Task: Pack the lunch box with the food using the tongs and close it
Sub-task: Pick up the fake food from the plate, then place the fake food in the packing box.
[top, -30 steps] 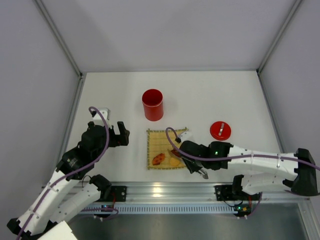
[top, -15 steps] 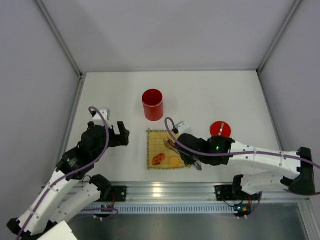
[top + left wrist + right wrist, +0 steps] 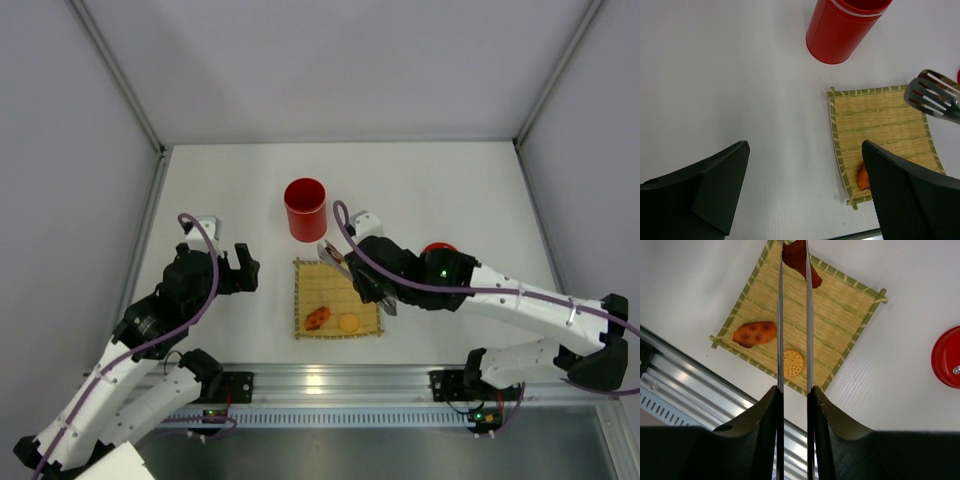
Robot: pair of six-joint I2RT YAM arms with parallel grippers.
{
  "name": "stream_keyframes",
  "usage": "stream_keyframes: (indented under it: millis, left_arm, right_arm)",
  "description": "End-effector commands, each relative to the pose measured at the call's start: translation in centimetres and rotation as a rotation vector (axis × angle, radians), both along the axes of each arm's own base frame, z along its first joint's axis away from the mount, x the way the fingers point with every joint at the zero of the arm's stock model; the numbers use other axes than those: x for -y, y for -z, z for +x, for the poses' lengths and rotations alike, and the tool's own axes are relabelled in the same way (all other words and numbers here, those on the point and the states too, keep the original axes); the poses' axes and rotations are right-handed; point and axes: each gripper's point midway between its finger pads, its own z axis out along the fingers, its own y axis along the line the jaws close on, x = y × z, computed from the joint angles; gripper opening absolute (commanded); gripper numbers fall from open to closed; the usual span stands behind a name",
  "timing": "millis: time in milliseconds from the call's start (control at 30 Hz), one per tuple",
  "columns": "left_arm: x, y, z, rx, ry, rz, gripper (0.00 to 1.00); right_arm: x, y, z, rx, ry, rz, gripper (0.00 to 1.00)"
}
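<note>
The red lunch box (image 3: pixel 305 209) stands upright and uncovered behind the bamboo mat (image 3: pixel 360 290). Its red lid (image 3: pixel 947 357) lies on the table to the right, partly hidden by my right arm in the top view. My right gripper (image 3: pixel 794 390) is shut on the silver tongs (image 3: pixel 780 315), whose tips pinch a dark red-brown food piece (image 3: pixel 800 260) above the mat's far edge. A red-orange slice (image 3: pixel 755 333) and a yellow round (image 3: pixel 793 363) lie on the mat. My left gripper (image 3: pixel 804 150) hangs open and holds nothing, left of the mat.
The aluminium rail (image 3: pixel 330 385) runs along the near table edge just below the mat. Grey walls enclose the white table (image 3: pixel 230 180) on three sides. The tongs' tips (image 3: pixel 935 97) hover over the mat's right side in the left wrist view.
My right arm has carried the tongs and the dark piece up off the mat's near part, away and left toward the lunch box. The left arm has not moved.
</note>
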Motion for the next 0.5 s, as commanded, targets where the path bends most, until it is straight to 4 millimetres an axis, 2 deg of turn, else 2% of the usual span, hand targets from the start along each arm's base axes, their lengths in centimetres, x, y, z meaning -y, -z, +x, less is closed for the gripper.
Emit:
stream_keyframes:
  millis: [0,267,400,467]
  left_arm:
    - [0.1,-0.5,0.4,0.027,-0.014,-0.025,0.99]
    - [0.1,-0.5,0.4,0.027,-0.015,-0.023,0.99]
    - [0.1,-0.4,0.4,0.026,-0.017,-0.022,0.99]
    - [0.1,-0.4,0.3,0.024,-0.016,-0.022,0.99]
  right_arm:
    - [-0.1,-3.5,2.6,0.077,0.032,0.024,0.27]
    - [-2.2,-10.0,7.9,0.152,0.049,0.112,0.27]
    - [-3.7,-12.8,10.0,0.186,0.052,0.163,0.26]
    - [-4.5,-12.6,11.0,0.186,0.055,0.162,0.27]
